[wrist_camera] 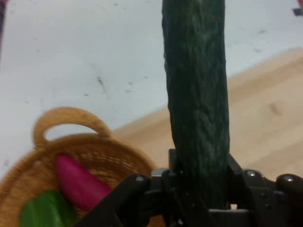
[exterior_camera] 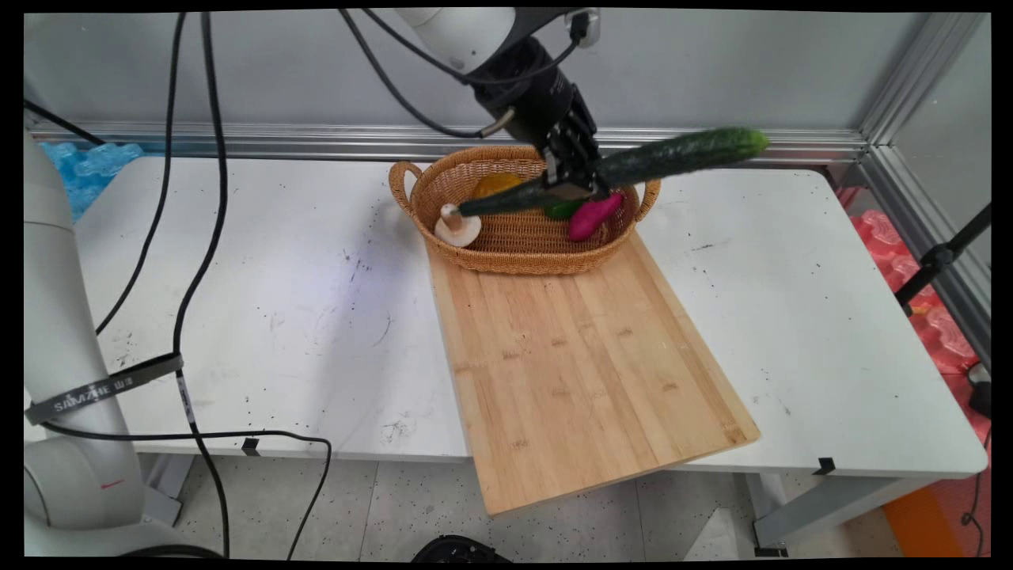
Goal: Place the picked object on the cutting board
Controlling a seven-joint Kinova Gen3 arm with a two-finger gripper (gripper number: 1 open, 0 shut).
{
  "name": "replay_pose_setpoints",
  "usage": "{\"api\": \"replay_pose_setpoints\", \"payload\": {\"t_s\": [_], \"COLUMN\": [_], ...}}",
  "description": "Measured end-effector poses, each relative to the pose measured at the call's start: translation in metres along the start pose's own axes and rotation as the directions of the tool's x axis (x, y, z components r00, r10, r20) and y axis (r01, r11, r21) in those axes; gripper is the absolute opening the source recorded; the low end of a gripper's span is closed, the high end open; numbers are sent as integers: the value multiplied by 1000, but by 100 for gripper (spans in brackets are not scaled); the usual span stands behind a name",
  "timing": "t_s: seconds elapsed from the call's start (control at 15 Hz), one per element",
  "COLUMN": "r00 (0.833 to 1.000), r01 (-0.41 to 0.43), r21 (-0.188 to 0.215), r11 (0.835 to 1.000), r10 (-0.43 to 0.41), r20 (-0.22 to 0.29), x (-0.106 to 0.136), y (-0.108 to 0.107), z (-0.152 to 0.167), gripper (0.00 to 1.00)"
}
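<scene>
The cucumber (exterior_camera: pixel 681 154) is hanging in the air above the wicker basket (exterior_camera: pixel 518 252), gripped somewhere along its middle and lying nearly level, its far end rising slightly toward the right and its near end pointing down toward the mushroom (exterior_camera: pixel 457 227). The gripper (exterior_camera: pixel 571 180) is clamping it between both fingers; in the hand view the dark green body (wrist_camera: pixel 196 94) is running straight up from between the black linkage, so the hold is looking firm and centred. Below it the basket is sitting at the far end of the bamboo cutting board (exterior_camera: pixel 578 364), which is lying on the white table (exterior_camera: pixel 277 301) and overhanging its near edge. Inside the basket a magenta vegetable (exterior_camera: pixel 593 215) is resting beside a smaller green one (exterior_camera: pixel 563 210), with something orange (exterior_camera: pixel 495 184) toward the back rim. The cucumber is touching none of these, as far as can be seen; it is being carried clear of the rim, with the board's surface lying bare in front of the basket.
</scene>
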Motion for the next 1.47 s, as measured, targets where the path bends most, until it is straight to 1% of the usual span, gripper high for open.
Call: {"api": "replay_pose_setpoints", "payload": {"t_s": [0.2,0.33,0.53,0.73,1.0,1.47], "r00": [1000,999,994,988,978,960], "r01": [-3,-11,-23,-34,-41,-52], "r21": [-20,-33,-49,-61,-73,-96], "r11": [1000,999,999,998,996,994], "r10": [4,13,28,43,55,77], "r20": [24,51,102,151,202,270], "x": [0,-2,-12,-25,-38,-51], "y": [15,28,45,56,62,68], "z": [0,5,21,44,72,122], "gripper": [0,0,0,0,0,0]}}
